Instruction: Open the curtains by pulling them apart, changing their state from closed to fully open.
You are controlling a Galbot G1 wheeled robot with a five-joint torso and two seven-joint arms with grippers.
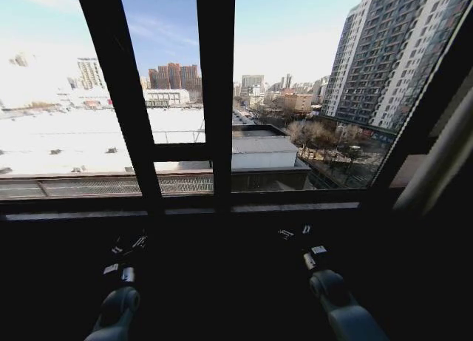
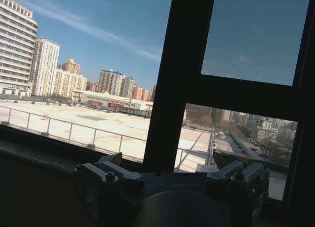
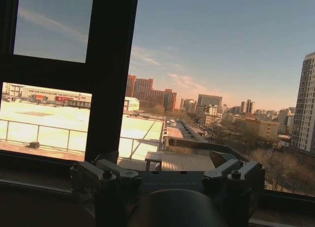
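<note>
Room: we face a tall window with dark frame bars (image 1: 214,97); beyond lie snowy rooftops and high-rise blocks under a bright sky, and the wall under the sill (image 1: 244,206) is in deep shadow.
Curtains: the glass ahead stands bare; at the far right edge we see a pale slanted band (image 1: 443,160) that may be the curtains gathered aside, though we cannot be sure.
Left gripper (image 1: 127,245): held low at near left, below the sill, fingers spread and empty.
Right gripper (image 1: 295,233): low at near right, fingers likewise apart, holding nothing.
Progress: we judge the window is already largely uncovered.
Risk: reaching for fabric in that dark could knock a finger against the sill or a frame bar.
Risk: a pull on the bunched right band might snag it.
</note>
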